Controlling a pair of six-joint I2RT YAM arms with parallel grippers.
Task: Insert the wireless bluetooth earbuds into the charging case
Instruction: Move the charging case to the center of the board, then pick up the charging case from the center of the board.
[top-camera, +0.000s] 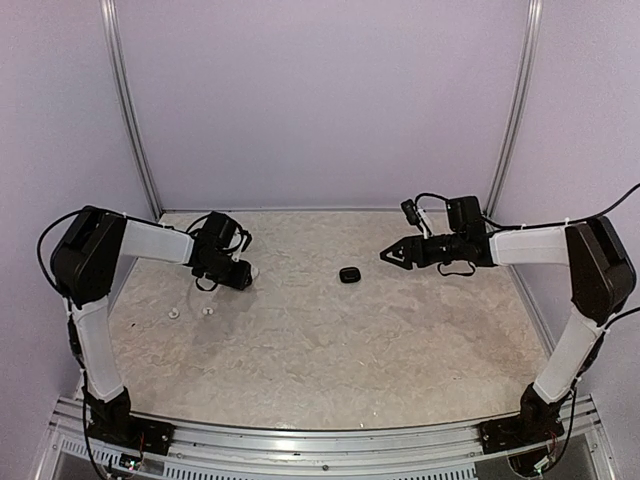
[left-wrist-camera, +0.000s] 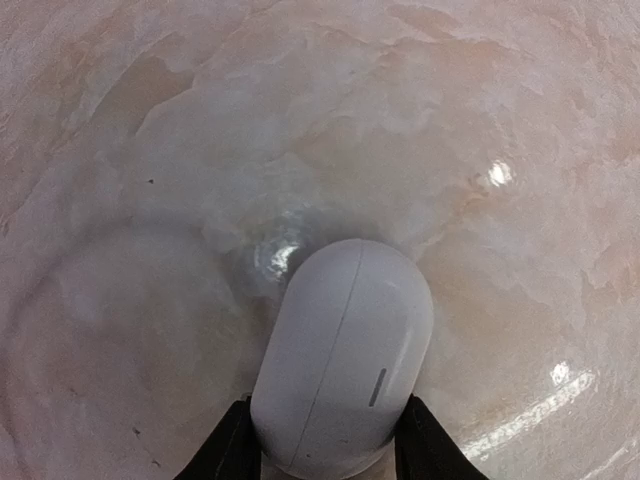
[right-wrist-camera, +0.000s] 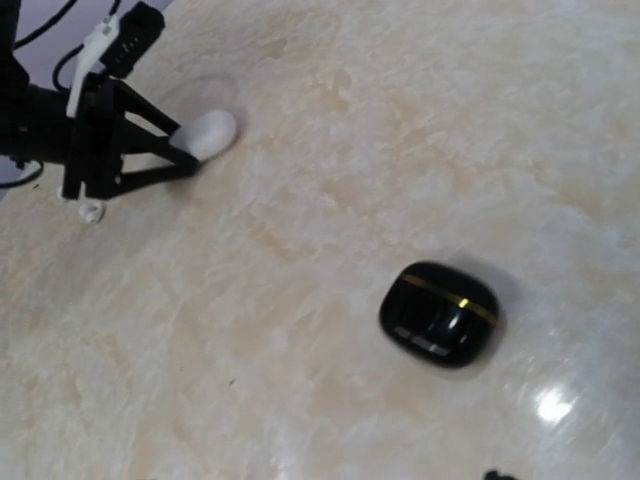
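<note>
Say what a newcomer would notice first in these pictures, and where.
The white case stands out first, gripped by the left gripper at the left of the table. A glossy black case with a gold line lies shut near the middle, just off the tip of the right gripper.

White case (left-wrist-camera: 345, 350) closed (black case (top-camera: 349, 275) too, mid-table); white earbuds (top-camera: 174, 313) loose nearby.

Glossy beige marble-patterned desk (top-camera: 330, 340); pale lilac walls (top-camera: 320, 100) on three sides; two slim metal posts (top-camera: 131, 110) at the back corners; ribbed aluminium rail (top-camera: 330, 445) along the near edge.
</note>
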